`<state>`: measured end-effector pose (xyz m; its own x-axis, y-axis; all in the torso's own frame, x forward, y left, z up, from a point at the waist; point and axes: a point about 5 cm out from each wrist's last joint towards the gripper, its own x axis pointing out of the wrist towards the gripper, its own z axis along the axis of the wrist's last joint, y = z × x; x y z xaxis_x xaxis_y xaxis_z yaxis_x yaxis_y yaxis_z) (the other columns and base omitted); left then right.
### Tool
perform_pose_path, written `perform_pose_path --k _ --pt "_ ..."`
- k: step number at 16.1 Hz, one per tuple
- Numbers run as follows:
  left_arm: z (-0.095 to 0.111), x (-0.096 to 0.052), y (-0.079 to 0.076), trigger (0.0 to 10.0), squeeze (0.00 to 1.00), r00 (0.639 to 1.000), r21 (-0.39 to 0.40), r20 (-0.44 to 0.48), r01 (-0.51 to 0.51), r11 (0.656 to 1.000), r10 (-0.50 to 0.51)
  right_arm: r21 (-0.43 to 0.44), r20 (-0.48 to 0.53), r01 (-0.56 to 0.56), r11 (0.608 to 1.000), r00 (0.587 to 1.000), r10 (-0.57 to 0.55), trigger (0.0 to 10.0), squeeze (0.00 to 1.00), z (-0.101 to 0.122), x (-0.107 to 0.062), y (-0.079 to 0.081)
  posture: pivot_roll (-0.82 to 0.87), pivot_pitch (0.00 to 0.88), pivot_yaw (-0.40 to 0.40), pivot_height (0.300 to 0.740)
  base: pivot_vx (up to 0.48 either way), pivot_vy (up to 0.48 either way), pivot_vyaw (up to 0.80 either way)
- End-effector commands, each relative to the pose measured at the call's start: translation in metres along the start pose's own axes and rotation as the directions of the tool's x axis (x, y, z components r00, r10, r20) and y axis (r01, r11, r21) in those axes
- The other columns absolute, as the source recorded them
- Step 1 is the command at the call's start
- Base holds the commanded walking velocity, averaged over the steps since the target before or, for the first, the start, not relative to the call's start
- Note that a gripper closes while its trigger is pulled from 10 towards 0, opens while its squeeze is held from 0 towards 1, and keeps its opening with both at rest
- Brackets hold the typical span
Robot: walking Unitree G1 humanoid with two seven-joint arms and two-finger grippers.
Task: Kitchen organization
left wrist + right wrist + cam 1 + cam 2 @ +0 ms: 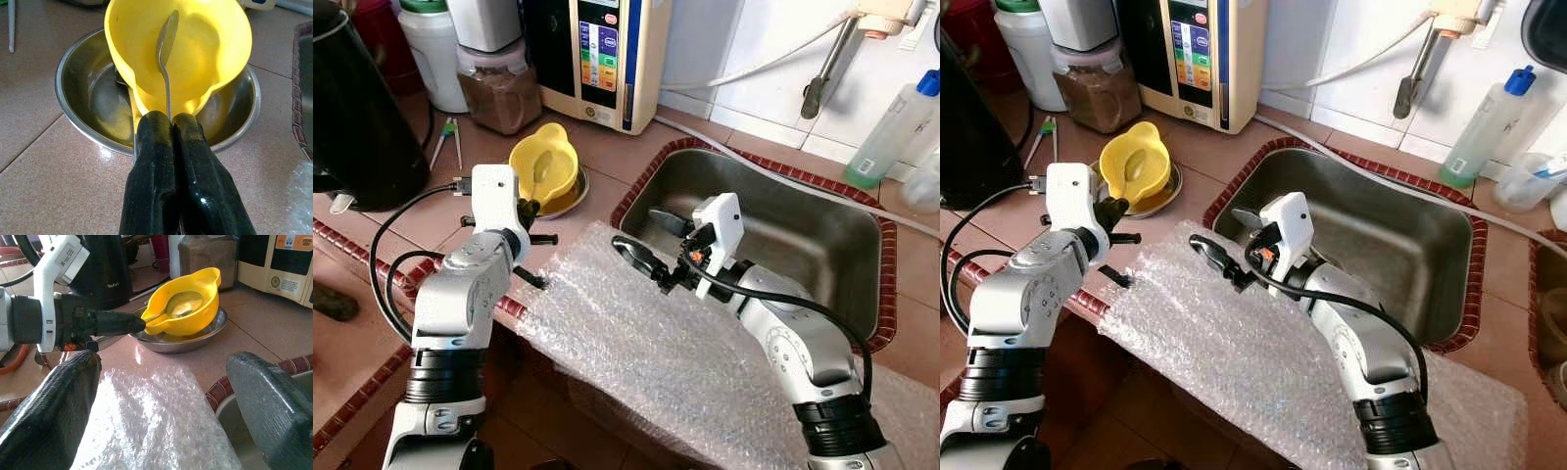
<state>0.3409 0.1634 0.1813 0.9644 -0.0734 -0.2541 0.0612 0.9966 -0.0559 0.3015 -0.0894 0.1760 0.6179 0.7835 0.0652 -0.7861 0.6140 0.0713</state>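
Note:
A yellow bowl (544, 162) sits inside a shallow steel bowl (576, 199) on the tiled counter, left of the sink. A metal spoon (166, 44) lies in the yellow bowl with its handle over the rim. My left gripper (530, 208) is at that rim, shut on the spoon's handle (168, 105). A sheet of bubble wrap (646, 333) covers the counter's front edge. My right gripper (651, 240) hovers open over the wrap at the sink's near left corner, with nothing between its fingers (54, 406).
The steel sink (803, 225) lies to the right, with a tap (827, 69) and a blue-capped bottle (891, 127) behind it. A black kettle (357, 108), a jar of brown powder (499, 93) and a water appliance (597, 54) stand along the back.

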Motion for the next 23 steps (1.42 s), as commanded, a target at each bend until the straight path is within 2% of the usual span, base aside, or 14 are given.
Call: perform_pose_path --k 1,4,6,10,12,13,15,17,20,22,23 --pt "0.006 -0.002 0.001 0.0 0.00 0.999 -0.003 0.034 0.002 1.000 -0.002 -0.003 -0.002 -0.004 1.000 1.000 0.004 10.0 0.00 -0.001 -0.001 0.000 0.02 0.088 -0.042 0.740 0.000 0.000 0.00" --pt "0.024 -0.005 -0.010 0.0 0.00 0.985 -0.010 0.168 0.050 0.999 -0.048 -0.006 0.003 0.017 1.000 1.000 -0.017 10.0 0.00 -0.001 0.000 -0.002 0.02 0.088 -0.043 0.740 0.000 0.000 0.00" --pt "0.028 -0.008 -0.019 0.0 0.00 0.972 0.012 0.217 0.087 0.996 -0.087 -0.005 0.006 0.026 1.000 1.000 -0.026 10.0 0.00 0.000 0.001 -0.003 0.02 0.091 -0.044 0.740 0.000 0.000 0.00" --pt "0.038 -0.015 -0.039 0.0 0.00 0.911 0.067 0.342 0.219 0.973 -0.228 0.019 0.026 0.005 1.000 1.000 -0.006 10.0 0.00 0.005 -0.002 -0.003 0.01 0.093 -0.042 0.740 0.000 0.000 0.00" --pt "0.039 -0.015 -0.042 0.0 0.00 0.900 0.057 0.359 0.245 0.968 -0.248 0.039 0.049 0.022 0.999 0.999 -0.024 10.0 0.00 0.008 -0.002 -0.007 0.01 0.090 -0.045 0.740 0.000 0.000 0.00" --pt "0.036 -0.013 -0.046 0.0 0.00 0.891 0.053 0.355 0.281 0.958 -0.281 0.086 0.099 0.065 0.994 0.992 -0.073 10.0 0.00 0.015 -0.002 -0.013 0.01 0.089 -0.047 0.740 0.000 0.000 0.00" --pt "0.036 -0.013 -0.057 0.0 0.00 0.851 0.029 0.385 0.376 0.926 -0.358 0.158 0.177 0.132 0.979 0.971 -0.160 10.0 0.00 0.027 -0.002 -0.025 0.01 0.083 -0.053 0.740 0.000 0.000 0.00" --pt "0.042 -0.019 -0.074 0.0 0.00 0.804 -0.001 0.411 0.471 0.882 -0.429 0.171 0.247 0.162 0.972 0.948 -0.201 10.0 0.00 0.042 -0.003 -0.032 0.01 0.079 -0.056 0.740 0.000 0.000 0.00" --pt "0.039 -0.028 -0.098 0.0 0.00 0.714 -0.003 0.413 0.621 0.784 -0.565 0.224 0.290 0.143 0.964 0.935 -0.206 10.0 0.00 0.052 -0.004 -0.034 0.00 0.080 -0.054 0.740 0.000 0.000 0.00" --pt "0.033 -0.035 -0.114 0.0 0.00 0.632 -0.038 0.413 0.732 0.681 -0.656 0.301 0.291 0.127 0.945 0.932 -0.217 10.0 0.00 0.051 -0.005 -0.037 0.00 0.080 -0.054 0.740 0.000 0.000 0.00" --pt "0.031 -0.037 -0.118 0.0 0.00 0.620 -0.027 0.404 0.743 0.669 -0.672 0.309 0.287 0.126 0.943 0.933 -0.219 10.0 0.00 0.050 -0.006 -0.037 -0.01 0.081 -0.054 0.740 0.000 0.000 0.00"
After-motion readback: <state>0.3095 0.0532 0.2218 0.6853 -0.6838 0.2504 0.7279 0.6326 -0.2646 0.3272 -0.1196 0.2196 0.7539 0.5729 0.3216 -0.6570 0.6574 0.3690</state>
